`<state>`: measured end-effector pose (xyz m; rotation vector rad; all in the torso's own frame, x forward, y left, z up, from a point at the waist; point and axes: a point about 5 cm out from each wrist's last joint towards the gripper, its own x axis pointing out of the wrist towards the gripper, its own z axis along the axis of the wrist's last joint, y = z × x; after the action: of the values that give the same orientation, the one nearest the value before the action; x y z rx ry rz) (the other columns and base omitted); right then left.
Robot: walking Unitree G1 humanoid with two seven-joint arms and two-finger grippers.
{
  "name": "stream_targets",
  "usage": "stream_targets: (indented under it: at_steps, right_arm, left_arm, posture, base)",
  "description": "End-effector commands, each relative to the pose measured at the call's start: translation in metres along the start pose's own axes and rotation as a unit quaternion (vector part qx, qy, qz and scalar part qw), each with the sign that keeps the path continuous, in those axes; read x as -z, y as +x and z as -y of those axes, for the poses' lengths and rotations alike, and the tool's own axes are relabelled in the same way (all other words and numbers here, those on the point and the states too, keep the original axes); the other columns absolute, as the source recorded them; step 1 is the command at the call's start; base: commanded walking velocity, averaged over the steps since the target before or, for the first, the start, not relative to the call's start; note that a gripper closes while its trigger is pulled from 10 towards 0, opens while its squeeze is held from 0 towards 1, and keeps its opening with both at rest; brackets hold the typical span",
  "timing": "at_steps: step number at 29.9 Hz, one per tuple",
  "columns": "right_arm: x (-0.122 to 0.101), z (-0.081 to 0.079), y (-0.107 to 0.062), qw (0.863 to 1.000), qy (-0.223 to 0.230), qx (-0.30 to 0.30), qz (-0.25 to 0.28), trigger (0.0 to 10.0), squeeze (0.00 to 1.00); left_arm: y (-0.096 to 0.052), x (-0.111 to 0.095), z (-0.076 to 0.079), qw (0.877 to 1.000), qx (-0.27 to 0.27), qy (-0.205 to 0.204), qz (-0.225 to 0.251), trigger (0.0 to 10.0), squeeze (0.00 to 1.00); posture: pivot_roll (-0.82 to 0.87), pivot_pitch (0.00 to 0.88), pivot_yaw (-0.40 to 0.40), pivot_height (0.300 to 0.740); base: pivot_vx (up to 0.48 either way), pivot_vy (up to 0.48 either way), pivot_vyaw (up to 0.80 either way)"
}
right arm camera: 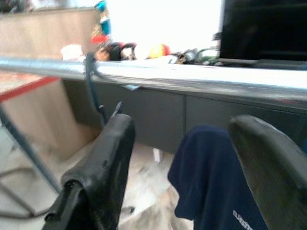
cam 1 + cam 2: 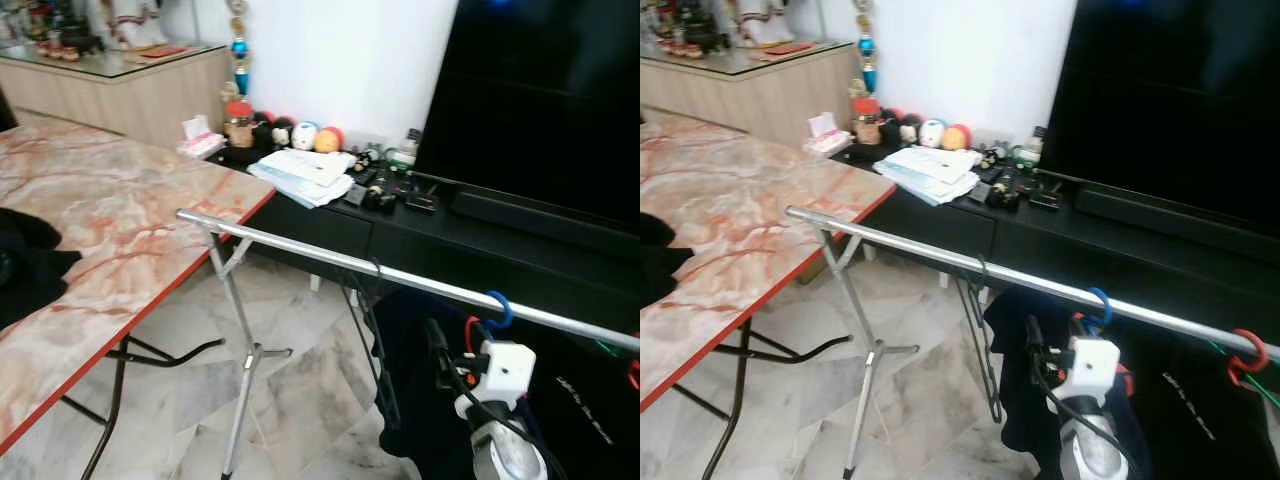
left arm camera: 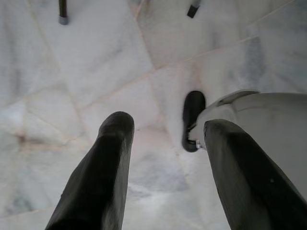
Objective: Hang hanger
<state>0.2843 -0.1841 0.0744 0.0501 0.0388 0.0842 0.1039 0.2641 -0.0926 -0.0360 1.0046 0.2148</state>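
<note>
Both hands spread wide: right hand [image 1: 177,158] below rail [image 1: 192,79] near hanger [image 1: 93,81]; left hand [image 3: 163,163] over floor [image 3: 96,62].

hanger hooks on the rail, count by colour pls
Dark hook: 1
Blue hook: 1
Red hook: 1
Total: 3 on the rail. The right gripper is just below the rail, jaws open and holding nothing.
</note>
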Motion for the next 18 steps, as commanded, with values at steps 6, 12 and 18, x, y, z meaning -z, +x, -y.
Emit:
stream_targets:
  at_steps: [6, 12, 18]
  right_arm:
    - [-0.006, 0.019, -0.002, 0.998, -0.017, 0.036, -0.042, 10.0, 0.0]
    - [-0.009, 0.034, -0.016, 0.995, -0.005, 0.086, -0.043, 10.0, 0.0]
    - [-0.002, 0.041, -0.028, 0.989, 0.005, 0.136, -0.059, 10.0, 0.0]
  left_arm:
    - [0.006, -0.006, 0.023, 1.0, 0.016, 0.003, 0.001, 10.0, 0.0]
    - [0.008, -0.01, 0.032, 1.0, 0.022, 0.002, 0.007, 10.0, 0.0]
    - [0.01, -0.012, 0.045, 0.999, 0.031, 0.007, 0.013, 10.0, 0.0]
  posture:
    - [0.09, 0.0, -0.072, 0.74]
    - [0.07, 0.0, -0.064, 0.74]
    - [0.07, 0.0, -0.065, 0.74]
  base:
    - [0.0, 0.0, 0.0]
    - [0.0, 0.0, 0.0]
    - [0.0, 0.0, 0.0]
